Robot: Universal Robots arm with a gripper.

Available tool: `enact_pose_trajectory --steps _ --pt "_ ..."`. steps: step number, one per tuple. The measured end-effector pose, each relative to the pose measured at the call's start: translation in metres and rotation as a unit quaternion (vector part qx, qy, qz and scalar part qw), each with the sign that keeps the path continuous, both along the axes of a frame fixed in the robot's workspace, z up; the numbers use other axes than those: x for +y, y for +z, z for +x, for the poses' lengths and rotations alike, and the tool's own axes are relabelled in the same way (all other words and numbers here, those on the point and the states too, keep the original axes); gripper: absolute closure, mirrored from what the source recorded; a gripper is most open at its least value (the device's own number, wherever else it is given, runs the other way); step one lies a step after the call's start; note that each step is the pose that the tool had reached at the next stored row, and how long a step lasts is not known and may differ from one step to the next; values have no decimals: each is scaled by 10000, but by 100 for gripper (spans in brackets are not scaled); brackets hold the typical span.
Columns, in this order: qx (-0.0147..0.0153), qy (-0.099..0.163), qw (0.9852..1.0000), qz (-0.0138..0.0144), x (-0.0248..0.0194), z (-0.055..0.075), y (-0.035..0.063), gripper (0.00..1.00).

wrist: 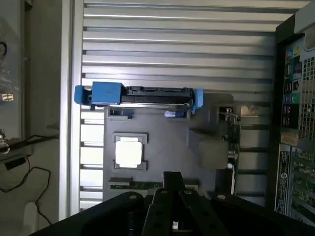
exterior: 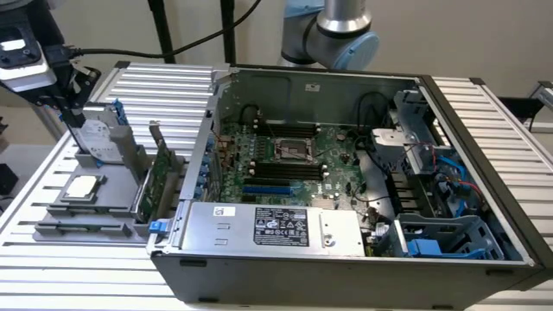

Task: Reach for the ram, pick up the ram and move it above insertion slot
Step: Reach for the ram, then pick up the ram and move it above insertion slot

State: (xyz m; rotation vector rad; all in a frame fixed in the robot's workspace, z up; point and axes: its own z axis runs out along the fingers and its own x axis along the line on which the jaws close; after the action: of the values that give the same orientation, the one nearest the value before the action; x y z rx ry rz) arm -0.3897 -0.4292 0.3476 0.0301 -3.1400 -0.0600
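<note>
Wrist view — jaws near ram (wrist: pixel 133 185) edge in grey holder (wrist: pixel 162 147) — opening: cannot tell.

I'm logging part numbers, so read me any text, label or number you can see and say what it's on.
No text is legible.
power supply label: white print on black, too small to read.
white sticker beside it: too small to read.
case stickers: blurred, unreadable.

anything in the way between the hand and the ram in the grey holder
Nothing visible. The hand hangs above the grey plastic holder, and the thin green ram stick lies uncovered in its groove; the square silver processor sits beside it.
</note>
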Motion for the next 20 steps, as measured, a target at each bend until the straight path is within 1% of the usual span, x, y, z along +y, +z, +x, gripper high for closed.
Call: enact_pose_trajectory --steps 4,7,12,13,14,20 --pt "0 0 10000 0 -184 -32 -9 89" --pt "0 0 10000 0 -312 -63 -18 89" --pt "0 0 10000 0 -512 -128 -35 89" --pt "0 0 10000 0 -541 -143 -36 89" --pt "1 0 10000 -1 -553 -147 -36 89" --pt "0 0 10000 0 -554 -147 -36 89"
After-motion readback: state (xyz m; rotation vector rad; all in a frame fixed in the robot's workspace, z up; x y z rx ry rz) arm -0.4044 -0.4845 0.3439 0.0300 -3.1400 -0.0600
